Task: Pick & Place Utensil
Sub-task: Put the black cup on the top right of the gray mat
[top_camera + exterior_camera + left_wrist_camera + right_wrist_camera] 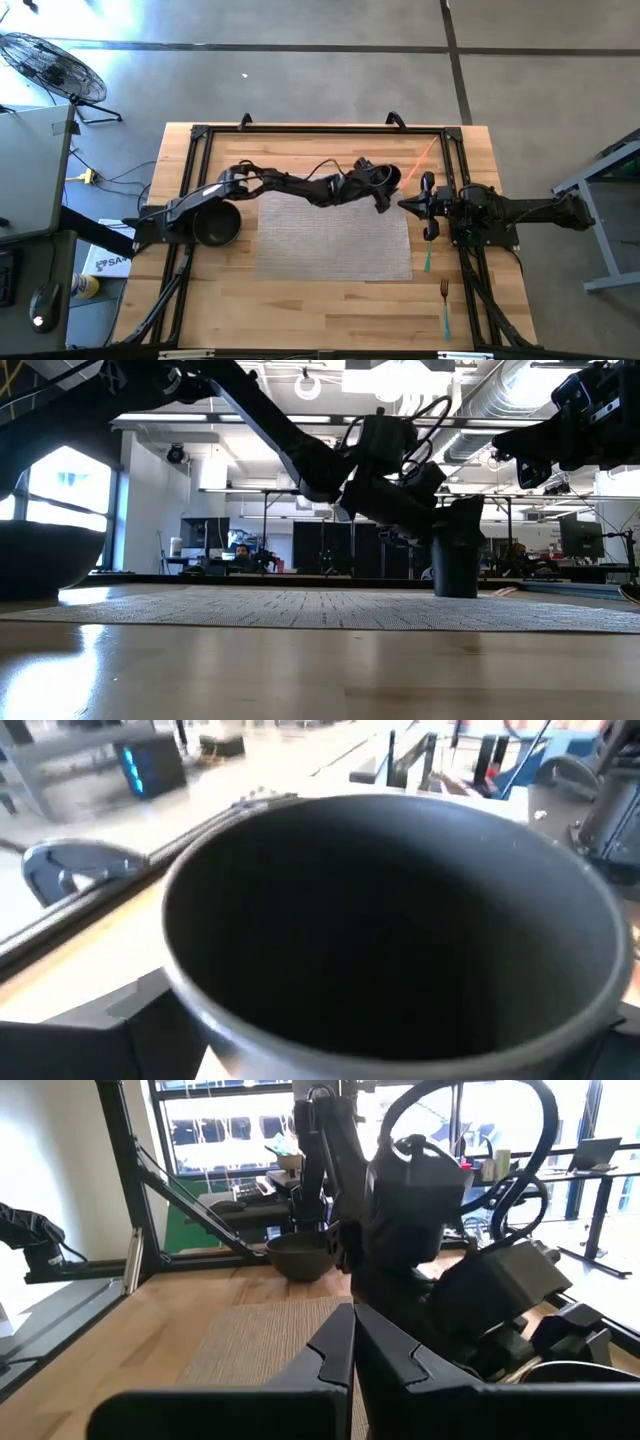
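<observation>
My left gripper [384, 203] clamps the dark cup [456, 547] at the mat's [330, 240] far right edge; my right gripper [352, 1342], fingers pressed together, waits just beside it. The fork [444, 306] lies well apart, near the table's [330, 310] front right corner.

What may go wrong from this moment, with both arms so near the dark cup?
1. The left gripper and the shut right gripper meet closely at the edge of the grey woven mat; they may collide.
2. The dark cylindrical cup stands upright right by the left gripper; a bump may tip it.
3. The teal-handled fork lies close to a black frame rail, so a grasp there may strike the rail.
</observation>
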Controlling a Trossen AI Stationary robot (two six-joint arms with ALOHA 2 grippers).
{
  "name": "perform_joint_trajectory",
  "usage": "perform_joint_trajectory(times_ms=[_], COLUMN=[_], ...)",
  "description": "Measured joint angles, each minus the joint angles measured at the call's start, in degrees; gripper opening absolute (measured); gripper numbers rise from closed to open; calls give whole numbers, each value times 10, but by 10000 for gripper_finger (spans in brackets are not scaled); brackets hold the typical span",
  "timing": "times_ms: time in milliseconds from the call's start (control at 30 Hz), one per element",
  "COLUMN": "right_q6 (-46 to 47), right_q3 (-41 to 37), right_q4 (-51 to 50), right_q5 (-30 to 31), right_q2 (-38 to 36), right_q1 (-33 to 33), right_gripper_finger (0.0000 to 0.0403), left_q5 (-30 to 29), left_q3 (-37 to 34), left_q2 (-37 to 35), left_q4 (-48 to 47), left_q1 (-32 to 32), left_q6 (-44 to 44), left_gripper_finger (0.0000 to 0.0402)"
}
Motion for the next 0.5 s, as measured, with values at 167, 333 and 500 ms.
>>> perform_joint_trajectory(times_ms=[167, 333, 500], right_q6=[0, 0, 0], right_q3=[0, 0, 0], right_q4=[-1, -1, -1], right_q5=[0, 0, 0], right_q2=[0, 0, 0], right_q1=[0, 0, 0], right_gripper_finger=[3, 4, 1], left_q5=[6, 13, 14], left_q3=[0, 1, 1], left_q2=[-7, -13, -21], left_q4=[-9, -36, -58], left_q1=[-3, -8, -7], left_q6=[-4, -4, -7], left_gripper_finger=[385, 385, 385])
